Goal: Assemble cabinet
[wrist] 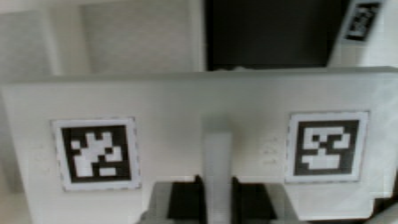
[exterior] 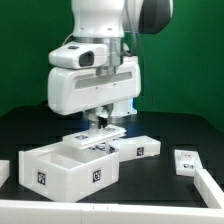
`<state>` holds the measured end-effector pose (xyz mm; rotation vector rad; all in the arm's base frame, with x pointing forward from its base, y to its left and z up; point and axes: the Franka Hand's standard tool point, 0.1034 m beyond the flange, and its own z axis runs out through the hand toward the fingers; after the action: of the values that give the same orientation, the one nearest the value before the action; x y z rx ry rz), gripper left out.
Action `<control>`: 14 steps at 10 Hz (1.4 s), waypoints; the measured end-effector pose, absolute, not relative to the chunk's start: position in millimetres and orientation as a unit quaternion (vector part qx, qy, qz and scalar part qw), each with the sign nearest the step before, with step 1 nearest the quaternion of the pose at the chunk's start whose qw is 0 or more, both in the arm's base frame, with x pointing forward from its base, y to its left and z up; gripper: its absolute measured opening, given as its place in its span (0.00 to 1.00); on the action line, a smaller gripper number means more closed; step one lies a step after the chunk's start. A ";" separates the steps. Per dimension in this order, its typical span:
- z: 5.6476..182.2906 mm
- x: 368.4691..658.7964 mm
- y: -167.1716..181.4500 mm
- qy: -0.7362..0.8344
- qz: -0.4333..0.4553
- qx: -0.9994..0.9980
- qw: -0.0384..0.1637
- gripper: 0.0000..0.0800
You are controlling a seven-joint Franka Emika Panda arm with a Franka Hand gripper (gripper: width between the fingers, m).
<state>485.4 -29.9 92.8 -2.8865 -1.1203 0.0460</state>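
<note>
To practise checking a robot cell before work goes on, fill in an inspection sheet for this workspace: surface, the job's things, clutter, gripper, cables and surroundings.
Surface: black table, bare between the parts.
Job's things: open white box with tags on its front wall; small tagged block beside it, toward the exterior view's right; tagged white panel under the gripper; more white pieces farther toward the exterior view's right.
Clutter: nothing seen.
Gripper: the gripper is low over the panel, behind the box; it is shut on the panel.
Cables: a dark cable along the arm.
Surroundings: green backdrop behind the table.
</note>
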 end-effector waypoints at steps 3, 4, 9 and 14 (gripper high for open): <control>91.6 484.7 -31.6 -0.362 0.016 -0.932 0.023 0.07; 93.7 481.6 -35.1 -0.371 0.016 -0.928 0.023 0.07; 100.0 450.1 -109.9 -0.429 0.020 -0.903 0.033 0.08; 80.1 432.8 -130.8 -0.471 0.025 -0.881 0.037 0.08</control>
<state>432.8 -130.8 80.1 -2.7043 -1.4461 0.0770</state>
